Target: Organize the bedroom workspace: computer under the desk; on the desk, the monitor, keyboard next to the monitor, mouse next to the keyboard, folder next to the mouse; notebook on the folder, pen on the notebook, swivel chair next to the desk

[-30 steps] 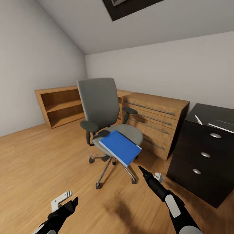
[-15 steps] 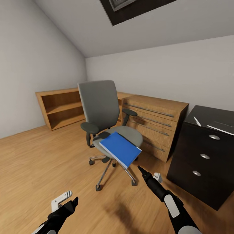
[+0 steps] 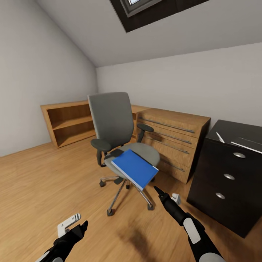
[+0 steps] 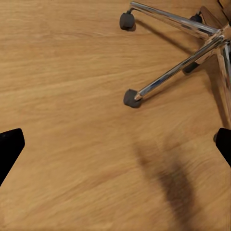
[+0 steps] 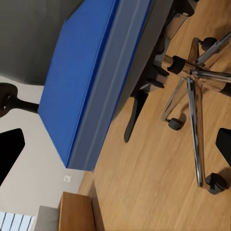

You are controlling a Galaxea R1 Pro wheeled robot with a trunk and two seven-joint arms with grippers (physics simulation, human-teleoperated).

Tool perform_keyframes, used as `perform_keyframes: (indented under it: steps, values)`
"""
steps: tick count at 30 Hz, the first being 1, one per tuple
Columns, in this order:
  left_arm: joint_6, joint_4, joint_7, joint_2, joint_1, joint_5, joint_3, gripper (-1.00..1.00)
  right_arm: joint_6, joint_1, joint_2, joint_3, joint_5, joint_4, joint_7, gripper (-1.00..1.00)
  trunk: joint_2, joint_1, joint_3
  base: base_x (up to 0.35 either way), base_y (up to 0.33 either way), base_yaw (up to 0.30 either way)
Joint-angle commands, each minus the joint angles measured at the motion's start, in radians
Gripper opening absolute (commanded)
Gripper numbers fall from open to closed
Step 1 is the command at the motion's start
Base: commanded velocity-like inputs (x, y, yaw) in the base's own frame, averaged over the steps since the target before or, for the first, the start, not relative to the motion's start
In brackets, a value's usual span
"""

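Note:
The swivel chair (image 3: 111,123) stands on the wood floor with its grey back toward the corner. The blue folder (image 3: 134,168) lies tilted on its seat and overhangs the front edge. In the right wrist view the folder (image 5: 82,82) is close ahead, above the chrome base (image 5: 192,91). My right gripper (image 3: 158,191) is open, just below and right of the folder, apart from it. My left gripper (image 3: 83,225) hangs open low over the floor, short of the chair's castors (image 4: 131,97). At the right stands the desk's dark drawer unit (image 3: 225,178), with a thin white pen (image 3: 220,137) on its black top.
A low light-wood cabinet (image 3: 171,138) with long handles sits behind the chair against the wall. An open wooden shelf (image 3: 69,123) runs along the left wall. A skylight (image 3: 145,11) is in the sloped ceiling. Bare floor (image 3: 47,182) stretches left of the chair.
The head camera has tilted up a little, so the room sits lower in the picture and more of the skylight shows. The grippers, chair and folder hold their places.

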Motion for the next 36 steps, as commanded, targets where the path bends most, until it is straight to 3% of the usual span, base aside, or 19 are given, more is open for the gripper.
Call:
perform_keyframes:
  steps: [1,28,36]
  values:
    - [0.001,-0.002,0.009,0.0,0.0,0.011,-0.001,1.0,0.009,-0.001,0.001,-0.005,-0.006,0.0,0.003,1.0,0.0,0.0,-0.001,0.098,0.036,0.0]
    - [0.003,0.0,0.008,0.001,0.0,0.012,-0.001,1.0,0.009,-0.001,0.002,-0.005,-0.006,0.0,0.003,1.0,0.0,0.0,-0.001,0.04,0.015,0.0]
    - [0.003,0.0,0.008,0.0,0.0,0.012,-0.001,1.0,0.009,-0.001,0.002,-0.005,-0.006,0.0,0.003,1.0,0.0,0.0,-0.001,0.005,0.216,0.0]
